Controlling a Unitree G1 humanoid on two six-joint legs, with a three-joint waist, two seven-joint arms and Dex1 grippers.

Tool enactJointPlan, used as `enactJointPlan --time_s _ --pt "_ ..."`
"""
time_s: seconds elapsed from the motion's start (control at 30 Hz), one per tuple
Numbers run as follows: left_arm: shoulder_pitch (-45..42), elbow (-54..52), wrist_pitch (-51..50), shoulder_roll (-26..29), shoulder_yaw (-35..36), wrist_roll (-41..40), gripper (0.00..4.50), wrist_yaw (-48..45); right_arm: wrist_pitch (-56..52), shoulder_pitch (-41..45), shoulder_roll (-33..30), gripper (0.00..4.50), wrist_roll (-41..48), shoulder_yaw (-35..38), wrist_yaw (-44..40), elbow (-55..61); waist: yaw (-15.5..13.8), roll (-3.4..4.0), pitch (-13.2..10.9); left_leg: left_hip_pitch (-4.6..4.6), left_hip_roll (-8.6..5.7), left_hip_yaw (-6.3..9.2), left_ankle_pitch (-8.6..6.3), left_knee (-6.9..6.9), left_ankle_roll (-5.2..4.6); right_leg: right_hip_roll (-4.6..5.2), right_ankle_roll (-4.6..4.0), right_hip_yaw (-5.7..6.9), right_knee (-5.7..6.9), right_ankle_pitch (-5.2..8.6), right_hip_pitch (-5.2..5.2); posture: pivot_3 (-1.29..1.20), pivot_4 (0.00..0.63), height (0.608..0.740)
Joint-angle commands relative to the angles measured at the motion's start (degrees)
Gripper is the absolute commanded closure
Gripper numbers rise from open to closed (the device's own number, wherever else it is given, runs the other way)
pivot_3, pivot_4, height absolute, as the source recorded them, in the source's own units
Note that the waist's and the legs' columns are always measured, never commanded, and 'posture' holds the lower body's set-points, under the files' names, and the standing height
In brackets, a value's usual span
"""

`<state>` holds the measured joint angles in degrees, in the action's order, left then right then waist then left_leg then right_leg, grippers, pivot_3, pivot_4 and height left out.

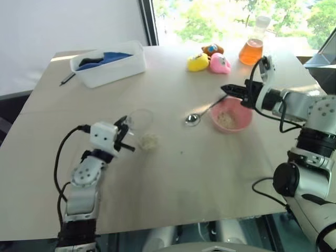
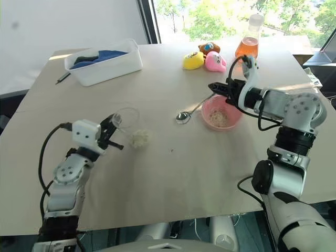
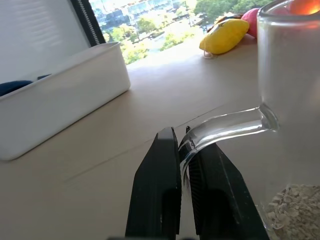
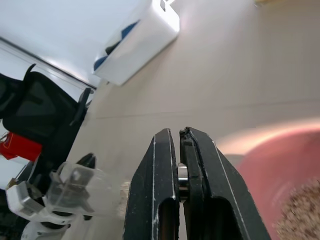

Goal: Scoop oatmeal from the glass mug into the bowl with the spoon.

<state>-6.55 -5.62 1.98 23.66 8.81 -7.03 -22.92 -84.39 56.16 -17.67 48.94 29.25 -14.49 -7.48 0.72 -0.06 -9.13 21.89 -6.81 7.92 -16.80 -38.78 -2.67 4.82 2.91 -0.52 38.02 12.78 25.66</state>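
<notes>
The clear glass mug stands at the left middle of the table with a small heap of oatmeal at its bottom. My left gripper is shut on the mug's handle. The pink bowl sits to the right of the middle, with pale flakes inside. My right gripper is shut on the handle end of the silver spoon, above the bowl's far left rim. The spoon slants down, its bowl low over the table just left of the pink bowl.
A white tub with blue contents and a dark pen lie at the far left. A flask of orange liquid and yellow and pink toys stand at the far right. Bare table lies between the mug and the bowl.
</notes>
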Motion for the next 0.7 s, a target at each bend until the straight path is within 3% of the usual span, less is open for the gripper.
enactJointPlan --time_s 0.03,0.27,0.7 --pt "-6.07 -0.28 -2.80 1.88 -2.89 1.05 4.40 -2.32 0.60 5.35 0.14 4.50 2.69 0.85 -0.15 2.05 0.04 0.00 0.00 0.01 0.00 0.00 0.00 -0.03 0.00 -0.01 0.00 0.01 0.02 -0.01 0.00 0.00 0.150 0.740" --pt "-16.15 6.85 -3.47 2.98 -8.34 2.26 4.40 -7.60 -0.18 11.88 1.90 4.50 5.14 1.17 1.51 2.47 0.41 0.00 0.00 0.04 0.01 0.00 0.00 -0.08 0.00 -0.06 -0.01 -0.04 -0.04 -0.01 0.04 0.00 0.150 0.740" --pt "-19.74 12.23 -3.49 4.07 -10.05 2.40 4.40 -12.60 -0.18 11.25 0.06 4.50 6.60 -5.47 -1.35 8.46 0.47 0.00 0.00 0.10 0.03 0.00 0.00 -0.31 0.00 -0.09 0.03 -0.06 0.09 -0.03 0.06 0.00 0.150 0.740"
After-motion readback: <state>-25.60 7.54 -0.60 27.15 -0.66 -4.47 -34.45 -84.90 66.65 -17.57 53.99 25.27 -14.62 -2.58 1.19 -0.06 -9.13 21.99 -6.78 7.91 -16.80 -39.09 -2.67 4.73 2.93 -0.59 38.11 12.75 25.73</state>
